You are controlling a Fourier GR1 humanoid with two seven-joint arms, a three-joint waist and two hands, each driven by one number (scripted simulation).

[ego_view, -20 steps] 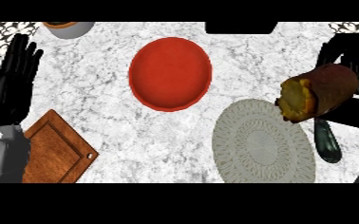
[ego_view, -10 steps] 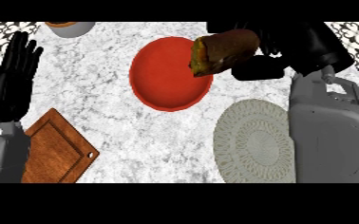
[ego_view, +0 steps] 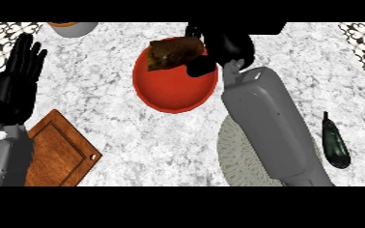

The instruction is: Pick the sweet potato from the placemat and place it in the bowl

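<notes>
The sweet potato (ego_view: 173,52) is a stubby, lumpy piece, brown and rough on its skin, with a paler orange-tan patch showing at its left end. It sits at about twelve o'clock over the red bowl (ego_view: 175,92), overlapping the bowl's upper rim, and the right hand (ego_view: 222,46) has its black fingers and thumb curled round the potato's right end, gripping it. Whether the potato touches the bowl cannot be told from this steep view. The right grey forearm runs from five o'clock up toward the hand, crossing over the pale round placemat (ego_view: 239,154), which lies at about five o'clock from the bowl and is largely hidden beneath the arm. A dark green eggplant (ego_view: 335,144) lies on the marble counter (ego_view: 143,140) at about four o'clock, just beside the placemat's right side. The left hand (ego_view: 20,79) rests at nine o'clock near the left edge, fingers straight and up, holding nothing. A wooden cutting board (ego_view: 61,149) lies at seven o'clock, and a grey cup (ego_view: 73,27) shows at eleven o'clock, cut off by the top edge.
</notes>
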